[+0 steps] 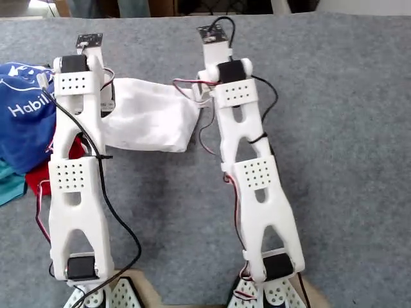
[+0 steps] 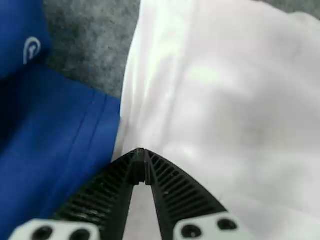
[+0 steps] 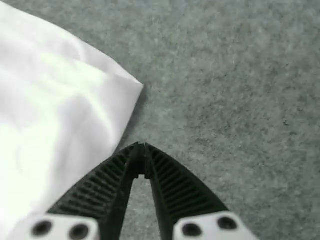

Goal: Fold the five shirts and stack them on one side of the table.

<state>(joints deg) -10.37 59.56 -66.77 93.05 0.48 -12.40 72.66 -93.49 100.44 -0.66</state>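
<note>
A folded white shirt (image 1: 151, 115) lies on the grey table cover between my two arms. My left gripper (image 2: 140, 162) is shut, its tips low over the white shirt (image 2: 225, 90) at the edge that meets a blue shirt (image 2: 45, 140). Whether cloth is pinched between the tips I cannot tell. My right gripper (image 3: 141, 152) is shut over bare grey cover, just beside a corner of the white shirt (image 3: 50, 115). In the high view the left arm (image 1: 77, 128) covers the shirt's left edge, and the right arm (image 1: 247, 147) stands at its right edge.
A heap of shirts sits at the table's left edge: a blue one with white print (image 1: 22, 122) on top, a red one (image 1: 42, 176) and a teal one (image 1: 8, 183) below. The grey cover (image 1: 347, 128) stretches bare to the right.
</note>
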